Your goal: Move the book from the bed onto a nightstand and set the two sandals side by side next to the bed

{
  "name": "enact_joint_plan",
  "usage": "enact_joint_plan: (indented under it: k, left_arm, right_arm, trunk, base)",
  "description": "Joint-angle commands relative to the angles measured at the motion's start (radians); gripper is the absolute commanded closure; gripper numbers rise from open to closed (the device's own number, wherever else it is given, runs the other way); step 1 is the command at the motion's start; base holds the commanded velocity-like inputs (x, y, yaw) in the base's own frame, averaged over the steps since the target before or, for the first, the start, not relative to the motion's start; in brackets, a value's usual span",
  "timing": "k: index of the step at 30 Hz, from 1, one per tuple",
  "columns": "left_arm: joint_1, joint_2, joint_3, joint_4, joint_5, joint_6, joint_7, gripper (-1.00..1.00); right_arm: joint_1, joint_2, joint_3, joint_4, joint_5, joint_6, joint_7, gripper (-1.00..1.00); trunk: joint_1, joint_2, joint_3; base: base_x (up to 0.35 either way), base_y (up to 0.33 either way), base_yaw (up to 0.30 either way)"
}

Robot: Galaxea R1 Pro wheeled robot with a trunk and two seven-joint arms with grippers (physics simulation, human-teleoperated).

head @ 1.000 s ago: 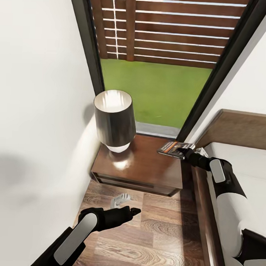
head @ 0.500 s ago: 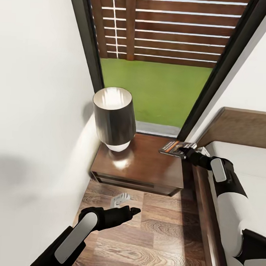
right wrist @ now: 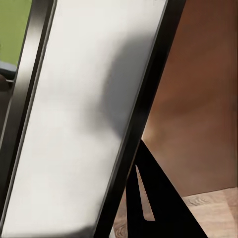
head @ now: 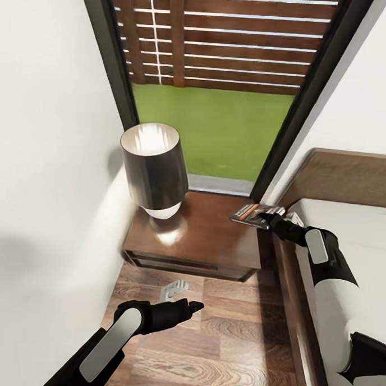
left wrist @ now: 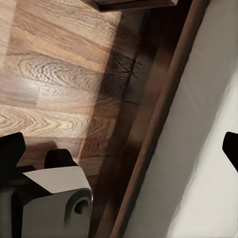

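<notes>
The book (head: 255,212), dark with an orange picture, hangs at the right rear corner of the nightstand (head: 202,241), partly past its edge. My right gripper (head: 265,220) is shut on its near edge, reaching in from over the bed (head: 362,239) frame. I cannot tell whether the book touches the top. In the right wrist view the black fingers (right wrist: 148,198) meet in a narrow wedge. My left gripper (head: 195,306) hovers low over the floor in front of the nightstand, open and holding nothing. The sandals are out of view.
A dark lamp (head: 155,166) stands on the nightstand's left half. A white wall closes the left side, and a dark-framed glass opening (head: 215,132) is behind. A small pale part of my left gripper shows above the plank floor. The wooden headboard (head: 345,177) rises at right.
The whole picture has shifted a little, so the camera moved. My right gripper still holds the book at the nightstand's right rear corner. The left arm has kept its pose.
</notes>
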Motion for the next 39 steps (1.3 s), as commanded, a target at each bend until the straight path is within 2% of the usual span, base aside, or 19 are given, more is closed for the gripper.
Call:
enact_joint_plan:
  k: [1,13,21,27,30,32,33,35,39]
  left_arm:
    - [-0.001,0.001,-0.001,-0.001,0.011,-0.001,0.01,-1.0]
    - [-0.001,0.0,-0.001,0.0,0.011,-0.001,0.01,-1.0]
    - [-0.001,0.0,-0.001,0.0,0.011,-0.001,0.01,-1.0]
    - [-0.002,-0.001,-0.001,0.0,0.011,-0.001,0.009,-1.0]
    - [-0.002,-0.001,-0.001,0.0,0.011,-0.001,0.009,-1.0]
    - [-0.002,-0.001,-0.001,0.0,0.011,-0.001,0.009,-1.0]
    - [-0.002,-0.001,-0.001,0.0,0.011,-0.001,0.009,-1.0]
    - [-0.002,-0.001,-0.001,0.0,0.011,-0.001,0.009,-1.0]
    - [-0.002,-0.001,-0.001,0.0,0.011,-0.001,0.009,-1.0]
  right_arm:
    - [-0.001,0.002,-0.003,0.0,0.001,0.005,0.007,1.0]
    - [-0.004,0.013,0.001,0.012,-0.004,-0.008,0.004,1.0]
    - [-0.024,0.027,0.0,0.046,-0.006,-0.069,-0.002,1.0]
    - [-0.04,0.037,-0.002,0.109,-0.013,-0.137,-0.005,1.0]
    - [-0.045,0.047,-0.002,0.132,-0.022,-0.167,-0.009,1.0]
    - [-0.048,0.068,-0.001,0.146,-0.029,-0.189,-0.015,1.0]
    - [-0.048,0.068,-0.001,0.146,-0.029,-0.189,-0.015,1.0]
    - [-0.05,0.09,-0.001,0.156,-0.032,-0.205,-0.019,1.0]
    - [-0.052,0.105,-0.001,0.162,-0.032,-0.215,-0.025,1.0]
  trunk:
    - [0.004,-0.008,-0.004]
    - [0.05,-0.092,-0.04]
    - [0.081,-0.148,-0.065]
    - [0.104,-0.19,-0.084]
    - [0.115,-0.211,-0.094]
    - [0.123,-0.225,-0.1]
    - [0.127,-0.232,-0.103]
    - [0.134,-0.246,-0.109]
    - [0.15,-0.274,-0.122]
  base:
    - [0.0,0.0,-0.109]
    - [0.0,0.0,-0.057]
    - [0.0,0.0,-0.012]
    - [0.0,0.0,-0.004]
    - [0.0,0.0,-0.002]
    - [0.0,0.0,-0.001]
    - [0.0,0.0,-0.001]
    - [0.0,0.0,-0.001]
    - [0.0,0.0,0.0]
